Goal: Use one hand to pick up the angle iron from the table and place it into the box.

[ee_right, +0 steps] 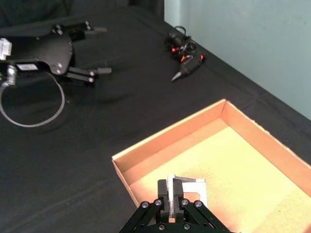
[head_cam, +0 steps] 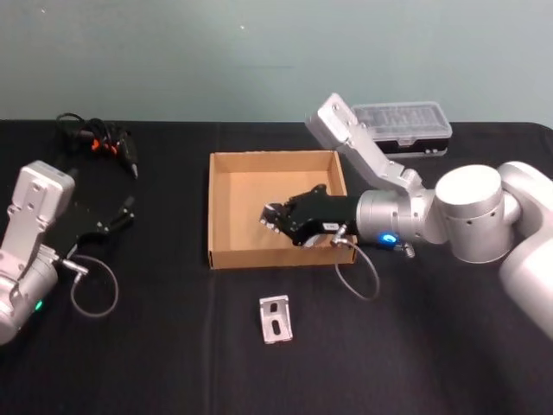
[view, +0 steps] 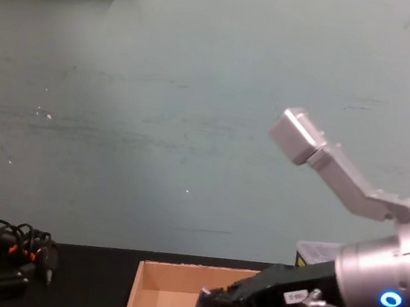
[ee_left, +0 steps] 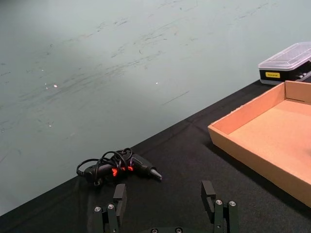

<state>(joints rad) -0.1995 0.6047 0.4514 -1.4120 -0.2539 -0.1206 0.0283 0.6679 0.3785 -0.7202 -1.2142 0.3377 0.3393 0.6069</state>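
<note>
1. The left gripper (head_cam: 121, 216) rests at the left of the tabletop (head_cam: 173, 363), well apart from the box. Its fingers are spread with nothing between them, which is plainest in the left wrist view (ee_left: 164, 194). It looks parked.
2. Behind it lies a hot glue gun (head_cam: 108, 147) with a coiled cord, clear of the work.
3. The cardboard box (head_cam: 210, 207) sits mid-tabletop. In front of it, just outside the near wall, a second angle iron (head_cam: 275, 318) lies flat.
4. The right gripper (head_cam: 268, 216) reaches in over the box's near part, its fingers pinching an angle iron (ee_right: 192, 189). The right wrist view shows that grip, with the bracket over the tan floor near the front wall. In the head view the black gripper body hides most of the bracket.
5. The chest view sees the right gripper (view: 205, 303) from the side, low at the rim. I cannot tell whether the bracket touches the floor.
6. Risks, as I judge them:
   - If released from a height, the bracket may bounce or tip against the wall.
   - The wrist cable (head_cam: 359, 272) loops beside the box's front corner and could drag the light box when the arm pulls away.
7. A clear-lidded case (head_cam: 404, 121) sits at the right rear, uninvolved.
</note>
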